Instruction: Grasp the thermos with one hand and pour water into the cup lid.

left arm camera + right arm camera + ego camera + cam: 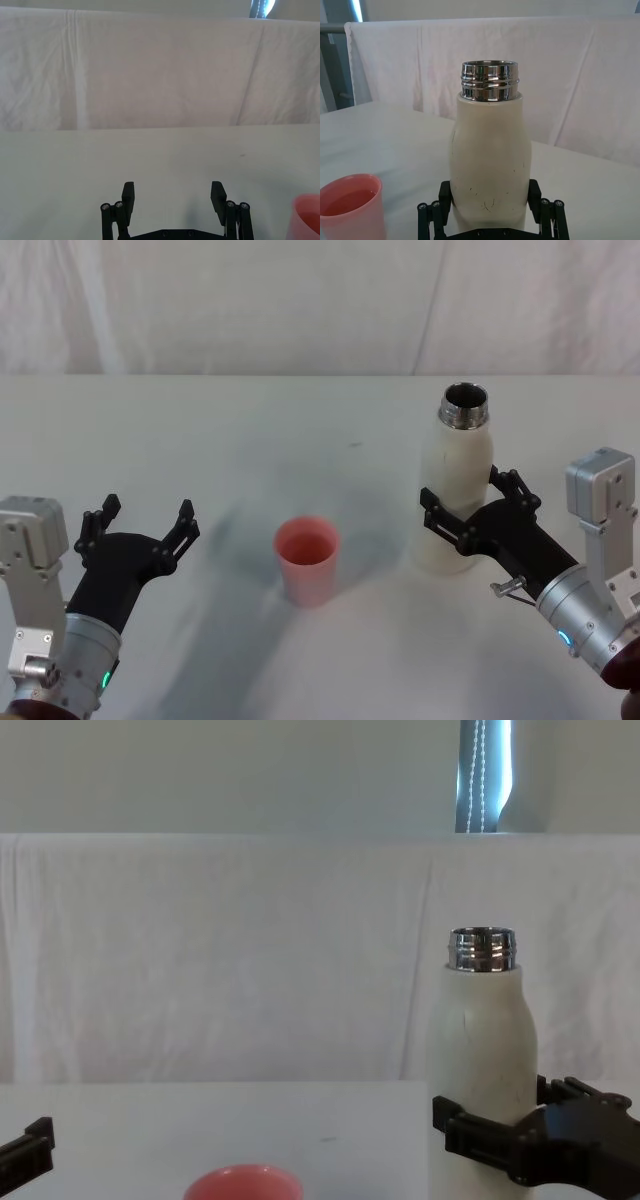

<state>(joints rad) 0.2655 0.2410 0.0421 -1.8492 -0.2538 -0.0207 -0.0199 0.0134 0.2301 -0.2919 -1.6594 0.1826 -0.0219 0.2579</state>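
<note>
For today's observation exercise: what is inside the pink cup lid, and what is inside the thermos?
The cup lid holds a shallow pool of liquid, seen from the right wrist. The thermos stands uncapped in the right claw; its neck is dark, so its contents stay hidden.

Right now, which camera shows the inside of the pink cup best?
The right wrist view: the cup lid sits close, with liquid visible inside. The head view shows it whole but its inside less plainly; the left wrist and chest views catch only its edge.

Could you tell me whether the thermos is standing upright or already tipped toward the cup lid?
Upright. The thermos stands vertical on the table, steel neck uncapped and pointing up, with the right claw around its lower body.
</note>
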